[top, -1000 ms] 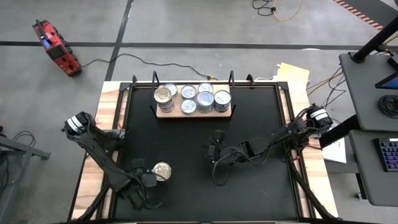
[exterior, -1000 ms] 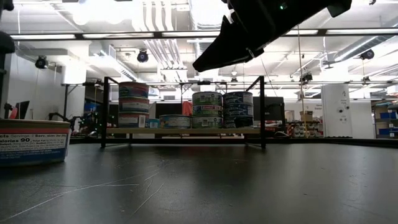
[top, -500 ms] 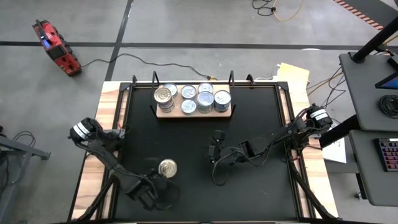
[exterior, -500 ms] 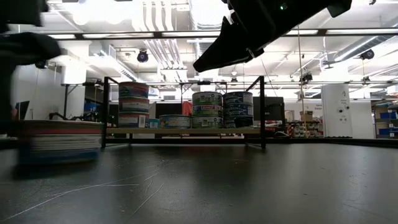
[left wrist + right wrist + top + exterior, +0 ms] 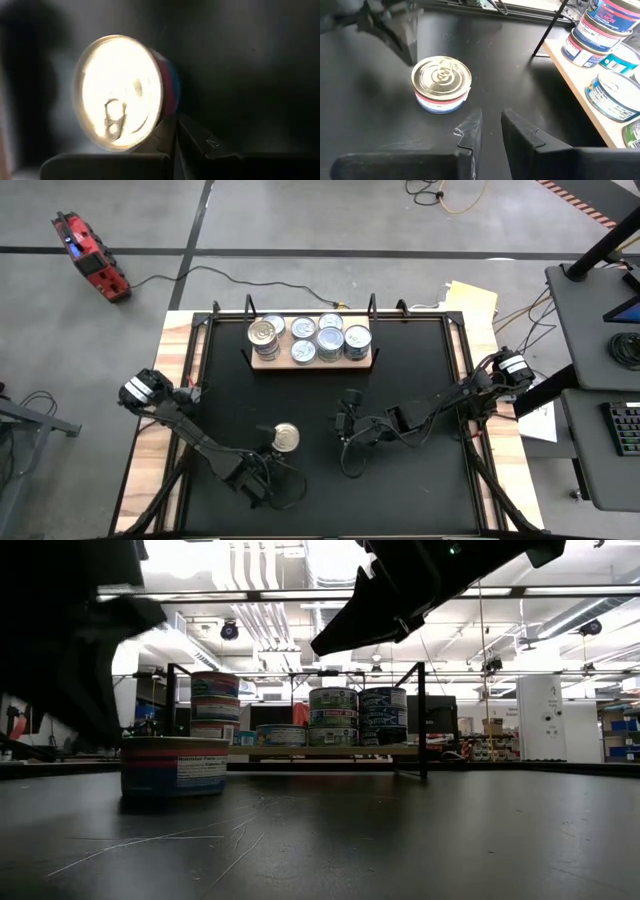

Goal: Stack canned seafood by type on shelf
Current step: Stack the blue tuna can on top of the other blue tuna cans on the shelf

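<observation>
A gold-topped can [image 5: 286, 438] with a red, white and blue label stands upright on the black table, near its front left; it also shows in the low view [image 5: 175, 768] and the right wrist view [image 5: 441, 84]. My left gripper [image 5: 270, 455] is shut, at the can's near-left side [image 5: 175, 125]. The shelf [image 5: 310, 361], a light wooden board at the far edge, carries several silver-topped cans [image 5: 330, 340], some stacked [image 5: 333, 715]. My right gripper [image 5: 490, 127] hangs above mid-table [image 5: 345, 425], its fingers a narrow gap apart, with nothing between them. My left gripper pushes with its shut fingertips [image 5: 170, 131] against the can's side wall [image 5: 167, 107], high on the near-left side. The fingers slant down from the table's near left. The can stays upright with its bottom on the table.
Black metal posts [image 5: 421, 720] stand at the shelf's ends. A loose cable [image 5: 350, 465] lies on the table below my right arm. Bare black table [image 5: 300, 395] lies between the gold-topped can and the shelf.
My left gripper has swept toward the table's right edge and a little toward the far edge, staying shut and sinking somewhat. The gold-topped can has slid the same way along the table ahead of it, still upright.
</observation>
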{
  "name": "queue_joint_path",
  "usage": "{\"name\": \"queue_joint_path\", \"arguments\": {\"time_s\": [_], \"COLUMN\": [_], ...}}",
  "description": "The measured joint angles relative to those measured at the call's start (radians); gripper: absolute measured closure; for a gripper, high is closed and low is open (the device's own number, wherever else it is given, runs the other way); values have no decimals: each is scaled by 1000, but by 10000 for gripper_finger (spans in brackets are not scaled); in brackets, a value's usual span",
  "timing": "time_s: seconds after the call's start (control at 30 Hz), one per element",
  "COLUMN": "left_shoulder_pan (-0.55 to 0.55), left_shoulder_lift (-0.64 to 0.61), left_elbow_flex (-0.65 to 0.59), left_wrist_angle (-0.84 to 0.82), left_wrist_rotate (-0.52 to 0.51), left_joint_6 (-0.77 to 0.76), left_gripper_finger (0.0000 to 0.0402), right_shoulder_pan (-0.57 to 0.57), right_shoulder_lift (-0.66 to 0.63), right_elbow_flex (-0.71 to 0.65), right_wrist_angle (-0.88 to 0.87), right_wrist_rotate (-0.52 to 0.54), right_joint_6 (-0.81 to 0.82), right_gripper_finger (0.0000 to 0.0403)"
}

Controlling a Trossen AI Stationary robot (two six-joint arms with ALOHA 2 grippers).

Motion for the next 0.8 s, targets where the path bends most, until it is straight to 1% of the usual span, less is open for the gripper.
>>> {"name": "queue_joint_path", "arguments": {"time_s": [0.07,0.23,0.3,0.37,0.47,0.53,0.63,0.7,0.8], "left_shoulder_pan": [-6,-12,-12,-11,-11,-11,-10,-10,-10], "left_shoulder_lift": [-32,-137,-185,-236,-326,-386,-473,-519,-564], "left_elbow_flex": [0,-2,-24,-74,-203,-310,-440,-501,-560], "left_wrist_angle": [-25,-26,1,81,323,510,723,785,785], "left_wrist_rotate": [-31,-165,-208,-221,-201,-160,-80,-37,-14], "left_joint_6": [1,24,35,65,152,203,215,182,82], "left_gripper_finger": [402,402,402,402,402,402,401,402,401], "right_shoulder_pan": [0,-1,-1,-1,-1,-1,0,-1,-6], "right_shoulder_lift": [0,0,0,0,0,0,0,0,0], "right_elbow_flex": [0,0,0,0,0,0,0,0,8], "right_wrist_angle": [1,16,15,16,16,16,39,85,117], "right_wrist_rotate": [0,4,6,6,6,6,6,6,-5], "right_joint_6": [0,-42,-52,-52,-52,-50,-41,-25,62], "right_gripper_finger": [344,355,359,360,358,358,360,358,360]}}
